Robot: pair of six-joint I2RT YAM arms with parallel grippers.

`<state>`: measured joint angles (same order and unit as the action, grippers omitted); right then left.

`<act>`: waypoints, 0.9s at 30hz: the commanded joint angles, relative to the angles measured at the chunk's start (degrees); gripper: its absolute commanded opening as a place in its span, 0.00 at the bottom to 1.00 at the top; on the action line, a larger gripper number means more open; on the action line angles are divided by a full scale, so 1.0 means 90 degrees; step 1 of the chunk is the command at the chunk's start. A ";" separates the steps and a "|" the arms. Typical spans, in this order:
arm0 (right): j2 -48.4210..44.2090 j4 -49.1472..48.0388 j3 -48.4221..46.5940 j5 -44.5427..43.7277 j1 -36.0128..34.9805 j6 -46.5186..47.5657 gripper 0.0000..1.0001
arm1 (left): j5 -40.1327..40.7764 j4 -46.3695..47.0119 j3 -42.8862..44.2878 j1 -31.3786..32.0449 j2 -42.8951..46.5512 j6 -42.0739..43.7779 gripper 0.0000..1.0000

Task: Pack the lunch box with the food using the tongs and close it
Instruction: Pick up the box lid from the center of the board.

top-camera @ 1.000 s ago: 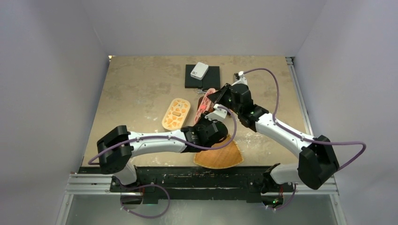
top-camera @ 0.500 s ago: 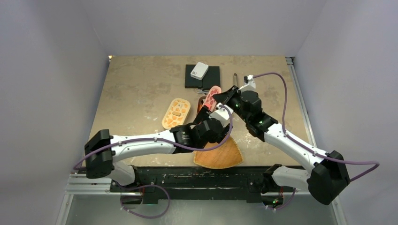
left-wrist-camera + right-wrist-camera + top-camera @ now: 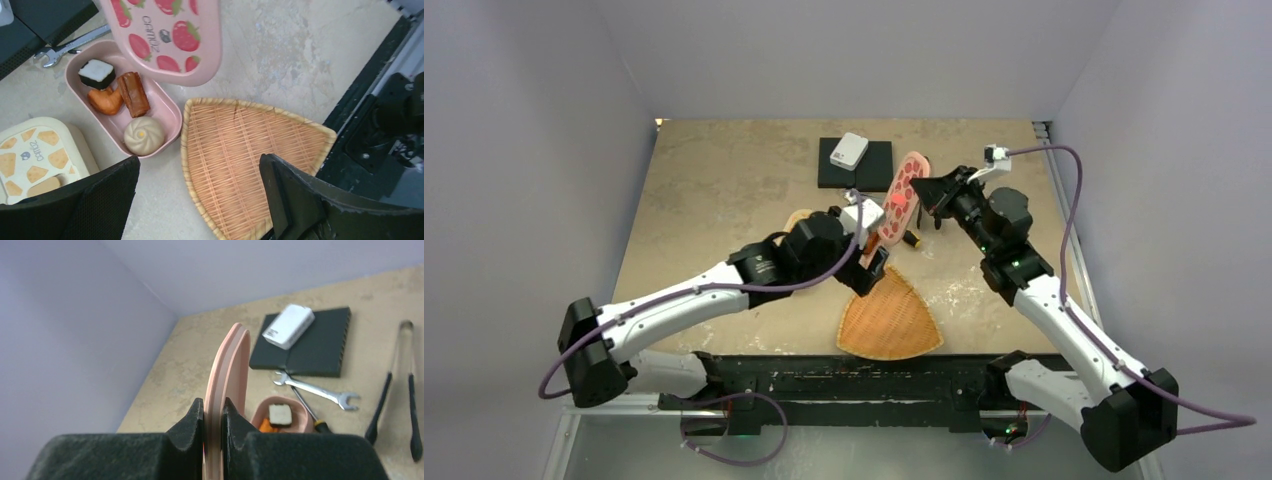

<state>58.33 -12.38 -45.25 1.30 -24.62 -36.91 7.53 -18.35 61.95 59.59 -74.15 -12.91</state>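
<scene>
Your pink lunch box [image 3: 167, 112] sits open on the tabletop [image 3: 280, 55] with four pieces of food in it. A black-and-white piece [image 3: 96, 73] lies at the far end, an orange bit [image 3: 106, 100] and a brown sausage [image 3: 133, 93] side by side in the middle, and a round beige bun [image 3: 144, 136] at the near end. The strawberry lid [image 3: 904, 192] is off the box and held up on edge above its far end. Your right hand [image 3: 214, 412] is pinched tight on the lid's rim.

Your left hand [image 3: 200, 165] hangs over the pink box's near end, its fingers [image 3: 100, 200] spread wide with nothing between them. A woven tray lies just beside the box's near end. A cream lunch box [image 3: 35, 155] with its lid on sits on the box's other side, and from above your left arm covers most of it.

The tongs [image 3: 384, 392] lie flat on the tabletop, apart from both hands. Between them and the pink box lie a wrench [image 3: 315, 389] and a screwdriver [image 3: 322, 426]. Beyond those sits a black pad [image 3: 320, 350] with a white device [image 3: 289, 326] on top.
</scene>
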 commanded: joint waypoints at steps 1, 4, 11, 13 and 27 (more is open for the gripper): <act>-0.0294 -0.0938 -0.0132 0.2236 0.0187 0.0728 0.00 | -0.1267 -0.0049 0.0104 -0.0674 0.0807 0.0190 0.90; -0.0339 -0.1279 -0.0258 0.3391 0.0187 0.0734 0.00 | -0.2447 0.0072 -0.0102 -0.1719 0.1231 0.0146 0.90; -0.0392 -0.2365 -0.0344 0.5159 0.0192 0.0206 0.00 | -0.4391 0.0513 -0.0126 -0.2732 0.1227 -0.0226 0.90; -0.0486 -0.2700 -0.0305 0.5387 0.0187 0.0051 0.00 | -0.4685 0.0591 -0.0126 -0.2936 0.1180 -0.0261 0.89; -0.0309 -0.3566 -0.0502 0.6172 0.0187 -0.0703 0.00 | -0.6835 0.0809 -0.0345 -0.3108 0.1212 -0.0351 0.69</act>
<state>55.05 -38.02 -46.92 53.93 -22.85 -40.03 -48.47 -12.91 59.55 31.88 -63.96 -15.97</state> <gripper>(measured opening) 0.123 0.753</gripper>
